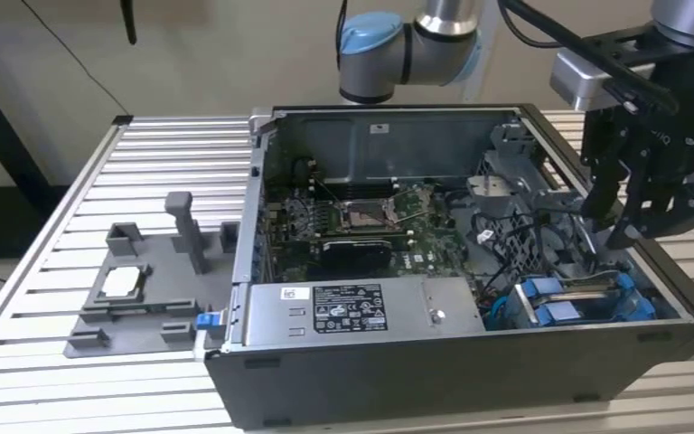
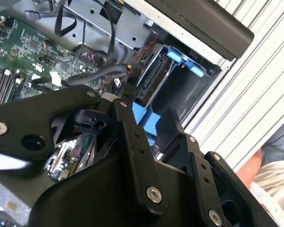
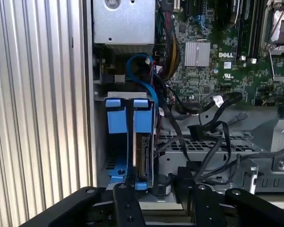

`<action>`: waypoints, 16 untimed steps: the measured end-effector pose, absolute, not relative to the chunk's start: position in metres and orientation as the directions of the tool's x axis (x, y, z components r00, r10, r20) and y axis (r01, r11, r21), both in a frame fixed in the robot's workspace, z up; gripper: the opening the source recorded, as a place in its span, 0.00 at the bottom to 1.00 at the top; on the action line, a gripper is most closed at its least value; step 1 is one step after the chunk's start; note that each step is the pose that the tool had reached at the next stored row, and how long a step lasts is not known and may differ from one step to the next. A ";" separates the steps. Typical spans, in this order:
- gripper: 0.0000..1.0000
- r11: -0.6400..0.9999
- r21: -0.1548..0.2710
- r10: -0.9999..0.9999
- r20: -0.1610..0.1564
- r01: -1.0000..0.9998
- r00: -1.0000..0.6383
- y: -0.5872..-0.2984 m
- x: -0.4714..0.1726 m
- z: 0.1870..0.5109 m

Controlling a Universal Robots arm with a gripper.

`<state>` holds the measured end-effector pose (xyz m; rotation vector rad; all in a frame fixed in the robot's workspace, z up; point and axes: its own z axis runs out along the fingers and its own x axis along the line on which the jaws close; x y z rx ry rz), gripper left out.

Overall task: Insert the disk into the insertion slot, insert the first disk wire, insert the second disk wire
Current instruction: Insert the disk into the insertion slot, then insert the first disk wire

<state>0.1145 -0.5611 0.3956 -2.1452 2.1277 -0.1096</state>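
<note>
A slatted metal table (image 1: 33, 298) carries everything. Toward the exterior view's left lies a flat grey holder (image 1: 142, 312) with upright posts, and a small silver piece (image 1: 122, 282) rests on it. Just beside the holder stands the open computer case (image 1: 444, 380). The power supply box (image 1: 347, 312) sits along the case's near wall, with the green circuit board (image 1: 371, 226) behind it.

Further toward the exterior view's right, in the near corner of the case, is the insertion slot (image 1: 576, 303). The disk (image 3: 144, 156) stands on edge inside this slot, with its blue frame between the grey metal walls and its connector edge facing the inside of the case. In the second wrist view the disk (image 2: 154, 82) appears seated in the same place.

A thin blue wire (image 3: 132, 137) loops over the top of the slot and runs down along the disk. Whether its end is plugged in cannot be told. Black wires (image 3: 213, 127) lie loose across the case floor just beside the slot.

At the exterior view's right the black gripper (image 1: 642, 226) hangs over that side of the case, above the slot and the loose wires. In both wrist views its fingers (image 3: 128, 203) stand apart, and the gap between them shows nothing gripped. One fingertip (image 2: 122, 101) is near a black wire, but contact cannot be made out.

Part of a person (image 2: 274, 175) shows past the table's edge.
</note>
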 end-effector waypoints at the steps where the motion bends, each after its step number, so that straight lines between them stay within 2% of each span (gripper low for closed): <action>1: 0.47 -0.016 -0.141 -0.999 -0.032 -0.990 0.021 -0.561 0.115 0.395; 6: 0.47 -0.071 -0.169 -0.997 -0.030 -0.983 0.077 -0.558 0.115 0.391; 16: 0.47 -0.181 -0.173 -0.982 -0.030 -0.968 0.188 -0.557 0.115 0.391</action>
